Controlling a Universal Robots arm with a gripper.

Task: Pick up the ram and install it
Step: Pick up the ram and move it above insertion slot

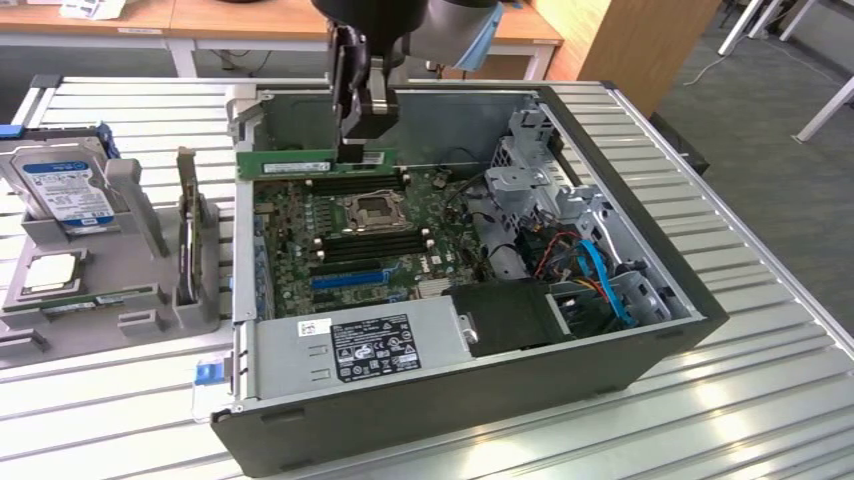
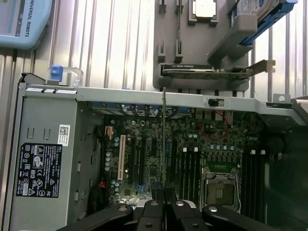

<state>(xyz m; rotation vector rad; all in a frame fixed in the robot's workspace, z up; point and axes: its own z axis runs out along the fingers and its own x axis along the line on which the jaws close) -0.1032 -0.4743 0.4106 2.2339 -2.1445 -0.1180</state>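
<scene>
The ram (image 1: 314, 163) is a long green stick held level on its edge, with my gripper (image 1: 360, 150) shut on its end nearer the exterior view's right. It hangs above the open computer case (image 1: 641, 330), high over the motherboard near its blue slot. Its lower edge touches no slot. In the wrist view the ram (image 2: 164, 139) appears edge-on as a thin green line running out from my gripper (image 2: 164, 196) over the board.
The CPU socket (image 1: 370, 211) lies farther back than the ram. A power supply (image 1: 363, 345) fills the case's near side, and cables and a drive cage (image 1: 534, 190) its right. A grey holder (image 1: 120, 300) outside carries a hard drive (image 1: 64, 190), a processor chip (image 1: 47, 272) and an upright card (image 1: 187, 225).
</scene>
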